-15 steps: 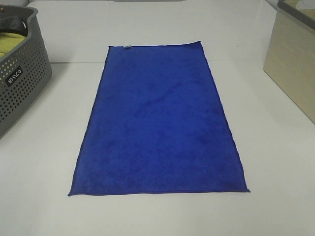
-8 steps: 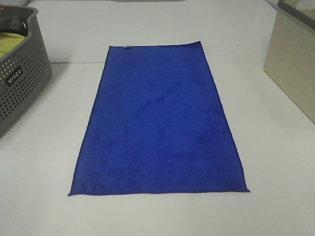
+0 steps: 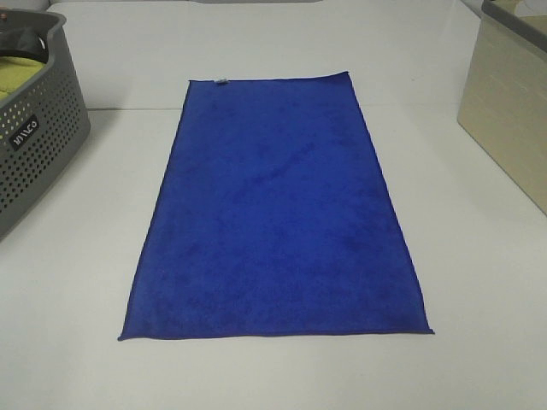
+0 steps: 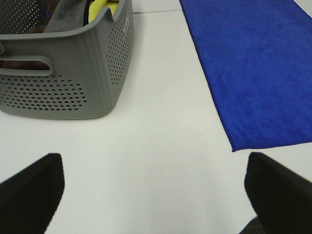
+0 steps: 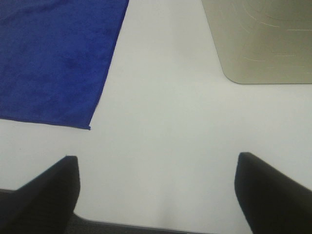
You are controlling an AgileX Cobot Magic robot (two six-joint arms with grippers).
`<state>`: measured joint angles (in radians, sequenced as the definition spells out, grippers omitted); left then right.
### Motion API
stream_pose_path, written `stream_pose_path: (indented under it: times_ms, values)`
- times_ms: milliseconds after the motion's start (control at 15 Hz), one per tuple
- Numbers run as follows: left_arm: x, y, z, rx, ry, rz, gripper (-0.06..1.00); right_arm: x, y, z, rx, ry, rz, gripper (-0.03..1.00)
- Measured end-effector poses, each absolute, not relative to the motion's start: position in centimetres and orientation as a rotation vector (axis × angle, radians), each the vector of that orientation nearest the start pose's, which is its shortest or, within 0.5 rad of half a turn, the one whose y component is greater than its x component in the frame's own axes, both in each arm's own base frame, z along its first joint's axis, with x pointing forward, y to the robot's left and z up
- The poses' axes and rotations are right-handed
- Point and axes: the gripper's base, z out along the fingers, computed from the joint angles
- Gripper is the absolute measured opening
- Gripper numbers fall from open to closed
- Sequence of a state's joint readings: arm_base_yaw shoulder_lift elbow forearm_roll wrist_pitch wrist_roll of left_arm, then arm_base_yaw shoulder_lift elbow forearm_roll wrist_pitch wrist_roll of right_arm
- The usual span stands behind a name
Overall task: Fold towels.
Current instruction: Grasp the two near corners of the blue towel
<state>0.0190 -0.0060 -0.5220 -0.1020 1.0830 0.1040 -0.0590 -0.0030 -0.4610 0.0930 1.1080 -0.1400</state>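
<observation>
The royal-blue towel (image 3: 278,213) lies flat and unfolded lengthwise on the white table, with a small pale tag (image 3: 221,82) on its far short edge. No gripper shows in the high view. In the left wrist view the towel's near left corner (image 4: 253,78) lies ahead of my left gripper (image 4: 153,192), which is open and empty above bare table. In the right wrist view the towel's near right corner (image 5: 53,58) lies ahead of my right gripper (image 5: 156,192), also open and empty.
A grey perforated basket (image 3: 34,137) holding a yellow-green cloth (image 3: 19,79) stands at the far left; it also shows in the left wrist view (image 4: 63,73). A beige box (image 3: 513,102) stands at the right, seen too in the right wrist view (image 5: 263,39).
</observation>
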Motion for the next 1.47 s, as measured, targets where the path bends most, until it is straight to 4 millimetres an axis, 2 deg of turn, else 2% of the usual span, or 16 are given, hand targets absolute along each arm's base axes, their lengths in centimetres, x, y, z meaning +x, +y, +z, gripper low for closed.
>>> stream_pose_path:
  times_ms: [1467]
  values:
    - [-0.94,-0.84,28.19,0.081,2.032,-0.053,0.95,-0.29,0.78,26.3,-0.089,2.122,-0.004,0.83]
